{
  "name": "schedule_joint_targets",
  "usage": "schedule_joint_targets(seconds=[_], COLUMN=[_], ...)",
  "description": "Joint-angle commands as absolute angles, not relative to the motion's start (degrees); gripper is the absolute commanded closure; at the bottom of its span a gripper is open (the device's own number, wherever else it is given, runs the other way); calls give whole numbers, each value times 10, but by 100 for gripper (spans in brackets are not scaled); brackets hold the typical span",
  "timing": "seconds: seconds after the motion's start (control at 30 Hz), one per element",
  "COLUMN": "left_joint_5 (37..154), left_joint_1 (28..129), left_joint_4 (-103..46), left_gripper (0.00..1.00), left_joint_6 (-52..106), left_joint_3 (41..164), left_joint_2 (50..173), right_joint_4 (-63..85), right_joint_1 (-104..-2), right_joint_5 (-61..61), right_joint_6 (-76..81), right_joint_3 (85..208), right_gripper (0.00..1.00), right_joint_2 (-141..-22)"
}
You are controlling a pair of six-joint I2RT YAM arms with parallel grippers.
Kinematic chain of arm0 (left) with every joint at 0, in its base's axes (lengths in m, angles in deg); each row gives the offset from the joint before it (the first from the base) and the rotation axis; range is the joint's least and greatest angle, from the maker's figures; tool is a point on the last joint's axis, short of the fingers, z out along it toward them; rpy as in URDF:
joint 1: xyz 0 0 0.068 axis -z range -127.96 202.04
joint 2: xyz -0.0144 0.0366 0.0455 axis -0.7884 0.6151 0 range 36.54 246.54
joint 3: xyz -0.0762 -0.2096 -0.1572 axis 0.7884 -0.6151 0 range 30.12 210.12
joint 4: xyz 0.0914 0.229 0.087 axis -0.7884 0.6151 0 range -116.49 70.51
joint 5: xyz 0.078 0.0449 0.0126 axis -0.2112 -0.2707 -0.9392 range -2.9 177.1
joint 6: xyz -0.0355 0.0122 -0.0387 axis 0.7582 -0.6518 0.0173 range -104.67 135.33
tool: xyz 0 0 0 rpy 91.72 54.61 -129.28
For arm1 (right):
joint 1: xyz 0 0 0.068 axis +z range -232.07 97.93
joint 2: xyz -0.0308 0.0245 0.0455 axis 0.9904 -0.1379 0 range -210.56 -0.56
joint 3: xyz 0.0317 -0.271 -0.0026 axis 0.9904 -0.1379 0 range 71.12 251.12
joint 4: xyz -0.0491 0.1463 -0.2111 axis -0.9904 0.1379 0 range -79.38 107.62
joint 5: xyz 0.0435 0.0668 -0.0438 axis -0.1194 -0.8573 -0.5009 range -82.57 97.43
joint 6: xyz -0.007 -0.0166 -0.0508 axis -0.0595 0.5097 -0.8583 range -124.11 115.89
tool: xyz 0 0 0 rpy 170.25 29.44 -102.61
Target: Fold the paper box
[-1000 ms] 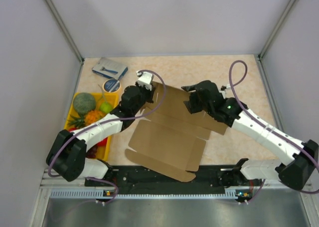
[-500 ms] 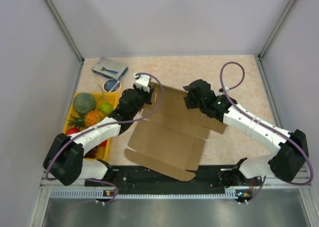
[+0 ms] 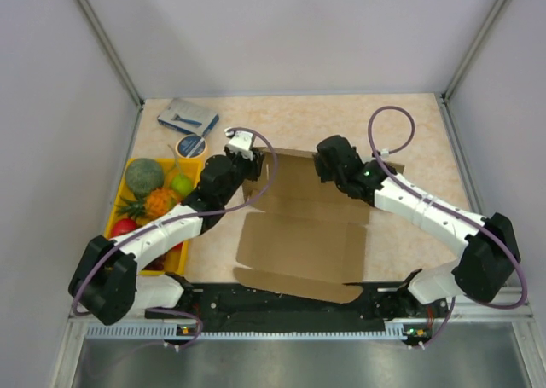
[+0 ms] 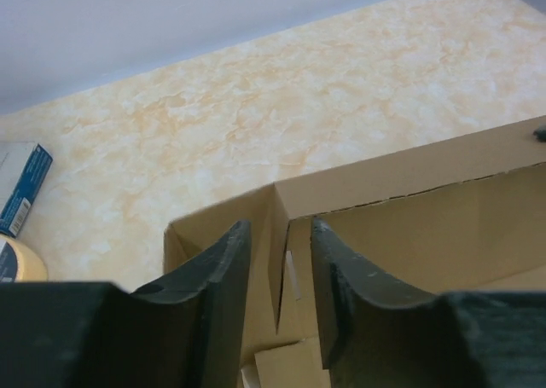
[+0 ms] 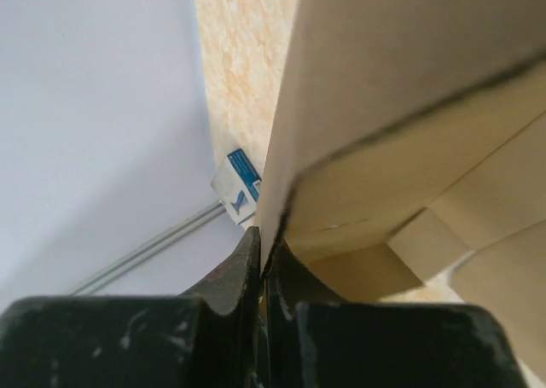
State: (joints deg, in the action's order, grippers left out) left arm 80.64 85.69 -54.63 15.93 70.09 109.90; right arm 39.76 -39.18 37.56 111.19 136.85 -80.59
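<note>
The paper box (image 3: 299,243) lay near the middle of the tabletop (image 3: 409,132), a brown cardboard sheet still mostly flat. Its long axis ran from the near edge, by the arm bases, toward the far wall, close to square with the tabletop. A rounded flap pointed toward the bases. The far panel was lifted and stood up from the rest, and a short side flap was folded in at its left corner.

To the left sat a yellow tray (image 3: 175,165) with fruit in it: a green melon (image 3: 143,175), a small green apple (image 3: 181,183), something orange with spiky leaves (image 3: 153,202) and a red fruit (image 3: 124,228). Beyond the tray, a roll of tape (image 3: 191,146) and a blue-grey packet (image 3: 188,115) lay on the tabletop, apart from the paper box.

My left arm (image 3: 162,230) reached to the far left corner of the sheet. In the left wrist view, the left fingers (image 4: 217,286) were a little apart and straddled the upright corner fold of the paper box (image 4: 426,200). I could not tell whether either finger touched it.

My right arm (image 3: 418,207) reached the middle of the raised panel's top edge. In the right wrist view, the right fingers (image 5: 230,277) were pressed almost together, with the edge of the panel (image 5: 384,107) pinched between them.
</note>
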Motion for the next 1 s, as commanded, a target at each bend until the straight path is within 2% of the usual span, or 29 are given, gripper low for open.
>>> schedule_joint_targets(seconds=[0.0,0.1,0.17,0.2,0.3,0.37,0.43,0.5,0.57,0.6,0.63,0.73,0.87,0.97], left_joint_5=[787,775,764,765,787,793,795,791,781,787,795,864,911,907], left_joint_1=[858,857,853,852,847,846,846,846,846,846,846,846,846,847], left_joint_4=[-509,-404,-351,-342,-337,-331,-316,-277,-242,-221,-217,-259,-348,-417], left_gripper=[54,51,57,58,49,48,56,68,72,72,66,56,50,51], left_joint_6=[216,250,271,279,296,324,357,385,426,443,470,521,579,607], left_joint_3=[705,713,701,690,635,599,579,568,560,555,550,514,472,453], left_joint_2=[1029,984,946,932,862,809,771,761,766,771,779,792,821,867], right_joint_4=[368,340,315,297,230,173,131,117,116,117,117,118,120,124], right_joint_1=[-402,-403,-403,-403,-404,-405,-407,-412,-413,-415,-416,-416,-416,-416], right_joint_5=[393,406,409,414,420,421,418,410,407,406,406,406,399,395], right_joint_6=[1186,1155,1133,1120,1080,1048,1023,1022,1024,1025,1024,1022,1029,1035], right_joint_3=[1366,1348,1327,1316,1274,1243,1222,1206,1202,1202,1201,1207,1217,1222], right_gripper=[100,100,100,100,100,100,100,100,100,100,100,100,100,100], right_joint_2=[-794,-779,-768,-761,-740,-730,-718,-715,-715,-714,-715,-716,-721,-724])
